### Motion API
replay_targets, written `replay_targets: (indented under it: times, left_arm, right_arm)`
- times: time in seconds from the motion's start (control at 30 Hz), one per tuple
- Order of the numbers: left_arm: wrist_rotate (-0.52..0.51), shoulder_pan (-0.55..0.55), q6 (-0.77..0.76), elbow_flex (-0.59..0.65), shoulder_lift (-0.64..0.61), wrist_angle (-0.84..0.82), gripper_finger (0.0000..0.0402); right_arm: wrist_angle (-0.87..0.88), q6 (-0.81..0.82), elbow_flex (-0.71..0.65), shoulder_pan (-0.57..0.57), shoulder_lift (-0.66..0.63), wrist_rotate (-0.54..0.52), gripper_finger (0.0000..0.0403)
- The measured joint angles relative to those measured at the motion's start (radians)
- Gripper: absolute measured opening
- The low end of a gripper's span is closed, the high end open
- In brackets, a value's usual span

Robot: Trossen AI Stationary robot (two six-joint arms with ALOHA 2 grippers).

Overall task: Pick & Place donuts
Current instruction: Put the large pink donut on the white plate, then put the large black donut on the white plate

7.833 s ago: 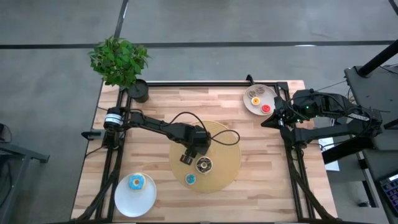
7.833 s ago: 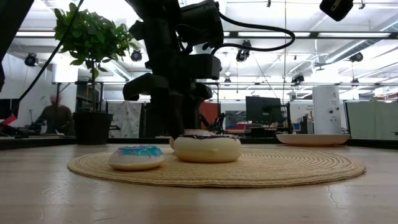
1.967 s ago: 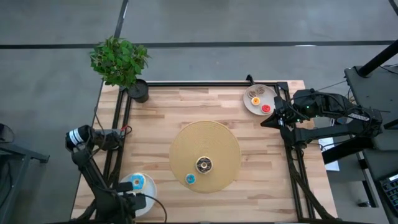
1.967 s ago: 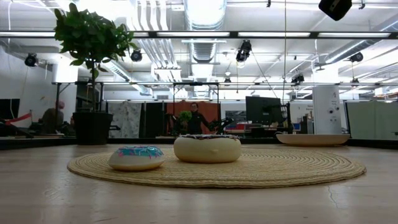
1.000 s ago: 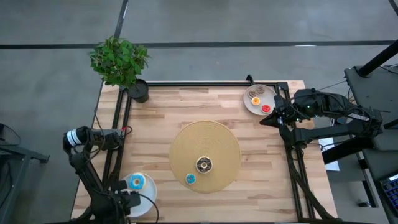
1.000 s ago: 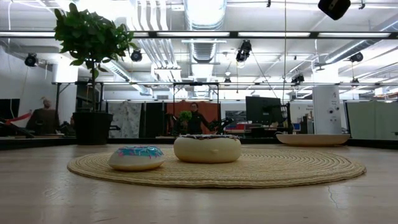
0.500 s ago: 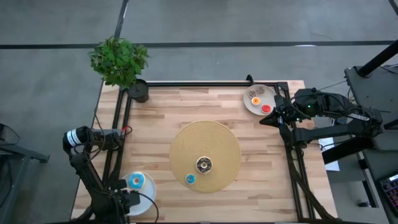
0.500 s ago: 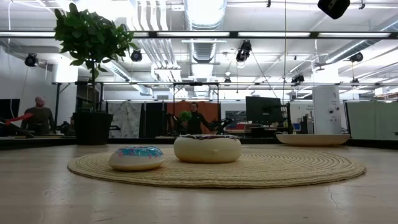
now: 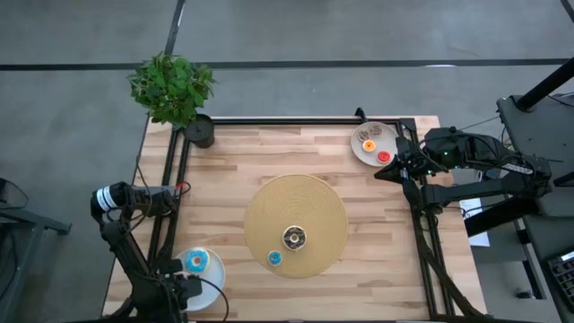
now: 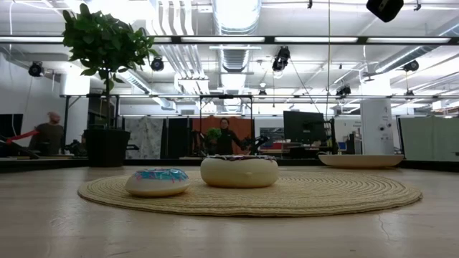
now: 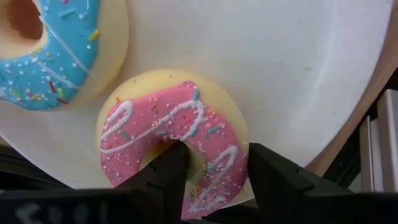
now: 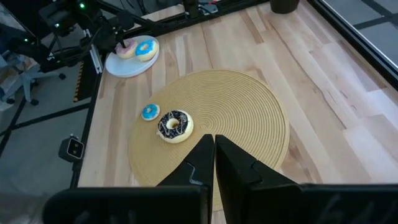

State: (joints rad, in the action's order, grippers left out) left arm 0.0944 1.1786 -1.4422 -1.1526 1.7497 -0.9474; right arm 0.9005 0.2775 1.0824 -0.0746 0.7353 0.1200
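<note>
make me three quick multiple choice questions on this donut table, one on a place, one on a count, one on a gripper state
1. Where is the pink donut?
A. on the round mat
B. on the white plate by the left gripper
C. by the plant pot

2. How many donuts lie on the round mat?
A. two
B. four
C. none

3. How do the right gripper's fingers stand?
A. wide open
B. shut on a donut
C. shut, holding nothing

Answers:
1 B: the left gripper straddles it on the white plate, beside a blue donut.
2 A: a chocolate donut and a small blue donut.
3 C: the right gripper has its fingers together, nothing between.
</note>
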Motion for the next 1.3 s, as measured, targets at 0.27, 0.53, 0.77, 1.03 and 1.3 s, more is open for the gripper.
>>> replay_targets:
  times: [0.27,0.53,0.77,1.03,1.3]
  left_arm:
    - [0.06,-0.001,0.021,0.0,0.0,0.005,0.0195]
    - [0.104,-0.027,0.081,-0.034,-0.021,0.005,0.02]
    - [0.102,-0.075,0.096,-0.038,-0.077,0.005,0.02]
    - [0.099,-0.2,0.235,-0.04,-0.138,0.007,0.02]
    - [0.084,-0.411,0.427,-0.065,-0.186,0.009,0.02]
  right_arm:
    - [0.0,0.0,0.0,0.0,0.0,0.0,0.0009]
    - [0.0,0.0,-0.001,0.0,0.0,-0.001,0.0009]
    - [0.0,-0.013,-0.001,0.0,0.0,-0.003,0.0009]
    - [0.0,-0.015,-0.002,0.0,0.0,-0.003,0.0009]
    - [0.0,-0.016,-0.002,0.0,0.0,-0.002,0.0009]
